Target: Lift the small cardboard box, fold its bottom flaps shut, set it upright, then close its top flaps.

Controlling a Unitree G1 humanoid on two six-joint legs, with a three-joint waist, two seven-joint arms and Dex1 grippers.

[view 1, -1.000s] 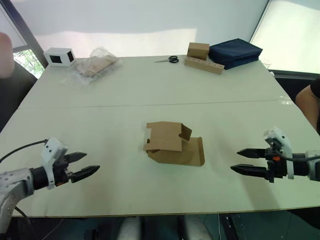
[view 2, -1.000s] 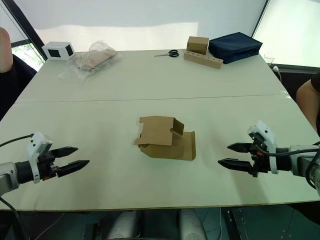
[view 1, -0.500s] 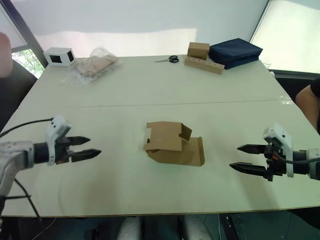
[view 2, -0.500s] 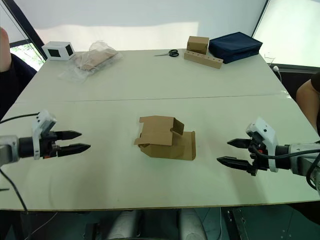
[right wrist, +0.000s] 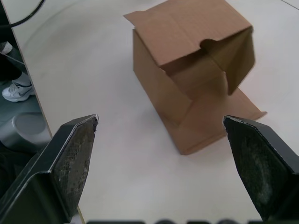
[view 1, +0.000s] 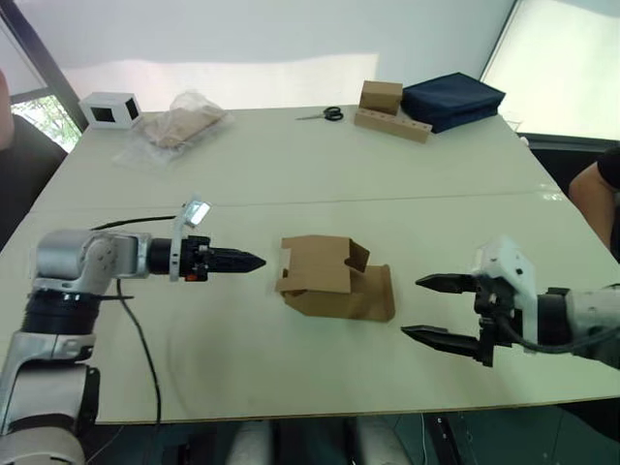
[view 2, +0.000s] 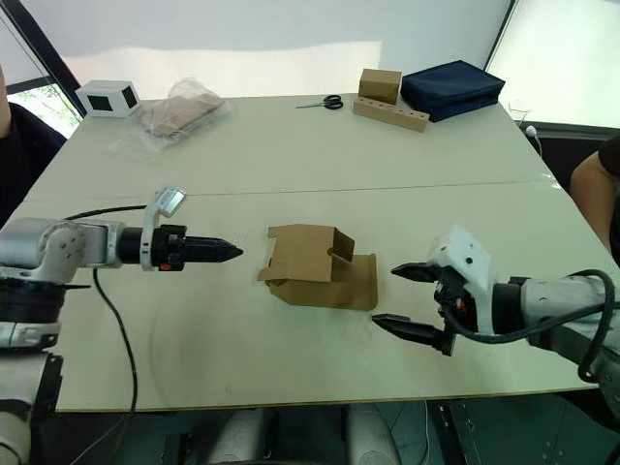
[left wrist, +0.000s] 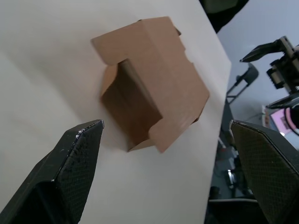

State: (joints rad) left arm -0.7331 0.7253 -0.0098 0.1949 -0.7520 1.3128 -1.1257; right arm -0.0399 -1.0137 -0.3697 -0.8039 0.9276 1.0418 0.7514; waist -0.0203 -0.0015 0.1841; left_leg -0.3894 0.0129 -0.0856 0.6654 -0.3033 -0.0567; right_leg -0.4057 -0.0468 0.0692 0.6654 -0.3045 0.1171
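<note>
The worktop (view 1: 291,155) is pale, with a thin seam running across its middle. In the upper left of the frame stands a white box with a dark window (view 1: 108,108). Just beside it, to the right, lies a crumpled clear plastic bag (view 1: 174,126) with something brown inside. In the upper middle lie small scissors (view 1: 325,115) with black handles. To their right is a small brown cardboard cube (view 1: 381,96), which sits on the end of a long flat cardboard slab (view 1: 395,125). Touching this slab on the upper right is a dark blue fabric case (view 1: 453,100). A person's arm (view 1: 596,194) shows at the right edge, and a dark sleeve (view 1: 21,174) at the left edge.
</note>
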